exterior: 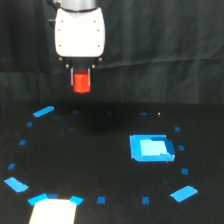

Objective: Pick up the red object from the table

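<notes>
Up above the table [100, 150], the gripper [81, 75] hangs from its white head with its short dark fingers clamped on the red block [82, 83], which is lifted clear of the black surface in front of the curtain [165, 60]. Down and toward the exterior view's right of the block lies a large bright blue patch [150, 148], with small blue tape squares [101, 200] scattered around; no writing or labels can be read anywhere.

Blue patches and a black curtain behind

A black curtain [165, 50] hangs in folds across the back. A large bright blue patch [151, 148] lies toward the exterior view's right, smaller blue slivers sit at the far left [43, 111], near left [16, 185] and near right [183, 193], small blue tape squares [101, 200] dot between, and a pale block [52, 211] sits at the bottom edge.
</notes>
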Robot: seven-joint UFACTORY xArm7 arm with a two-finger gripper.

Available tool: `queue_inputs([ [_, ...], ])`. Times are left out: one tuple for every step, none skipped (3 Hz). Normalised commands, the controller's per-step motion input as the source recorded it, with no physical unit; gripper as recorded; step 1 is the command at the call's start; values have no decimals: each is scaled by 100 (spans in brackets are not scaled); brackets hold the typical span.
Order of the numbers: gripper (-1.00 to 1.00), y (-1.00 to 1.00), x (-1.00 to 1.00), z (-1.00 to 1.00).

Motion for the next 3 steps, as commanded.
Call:
queue_inputs([
  [-92,30,7,39],
  [-100,18,-9,15],
  [-98,13,-14,16],
])
